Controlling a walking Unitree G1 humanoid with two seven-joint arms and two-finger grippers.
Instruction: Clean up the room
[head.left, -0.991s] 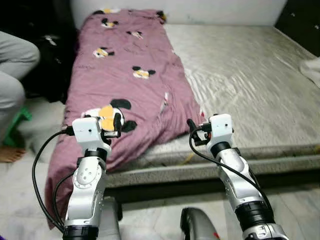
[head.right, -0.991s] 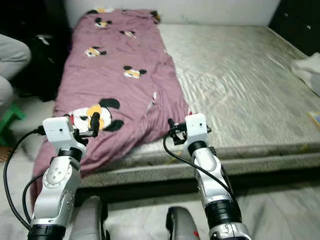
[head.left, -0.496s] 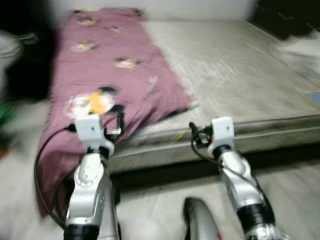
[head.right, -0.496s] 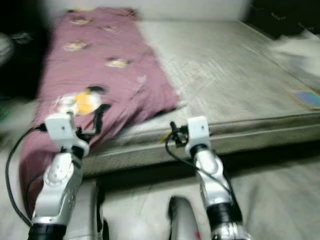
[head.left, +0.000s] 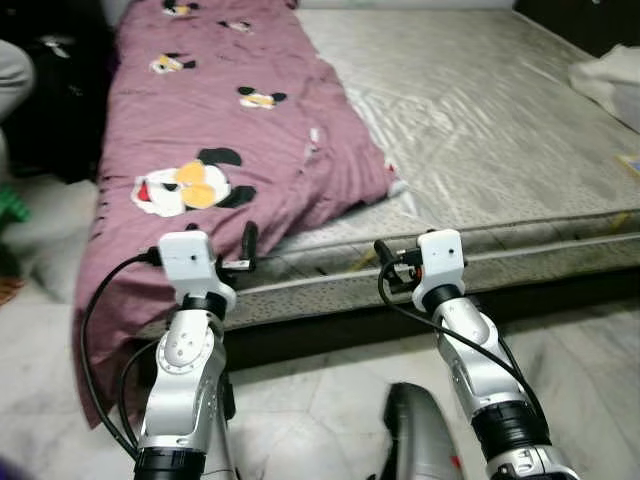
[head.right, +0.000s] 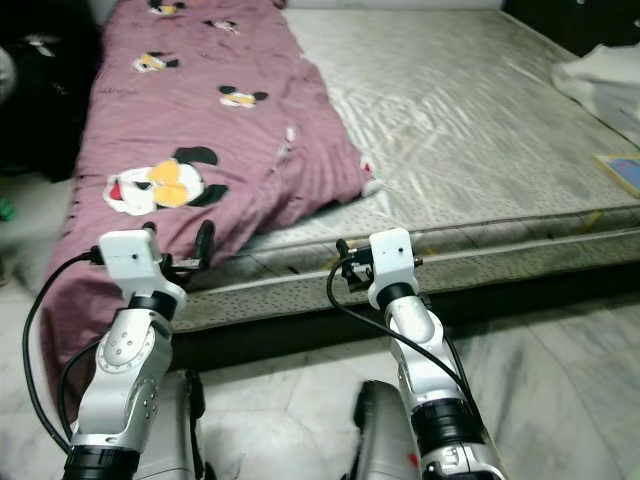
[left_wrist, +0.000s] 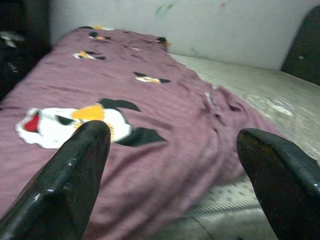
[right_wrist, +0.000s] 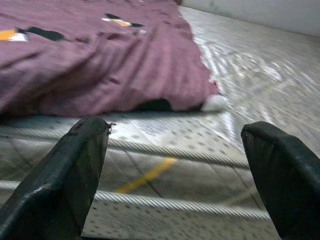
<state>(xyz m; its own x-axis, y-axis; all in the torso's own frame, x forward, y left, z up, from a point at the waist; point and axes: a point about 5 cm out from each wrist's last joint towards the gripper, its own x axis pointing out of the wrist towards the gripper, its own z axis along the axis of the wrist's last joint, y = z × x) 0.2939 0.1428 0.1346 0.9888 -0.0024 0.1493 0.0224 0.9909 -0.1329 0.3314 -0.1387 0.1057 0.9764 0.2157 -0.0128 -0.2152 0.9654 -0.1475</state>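
Left gripper (left_wrist: 170, 170) fingers spread wide, empty, raised before the purple blanket (head.left: 220, 130), right gripper (right_wrist: 175, 175) likewise wide apart — near the bare grey mattress (head.left: 500, 120) edge, blanket draped over the mattress's left side, perhaps reaching the floor (head.left: 40, 340).

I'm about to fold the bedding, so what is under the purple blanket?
The purple blanket lies on the grey mattress, covering its left strip and hanging over the near edge toward the floor. Whether anything else lies beneath it cannot be seen; it is covered.
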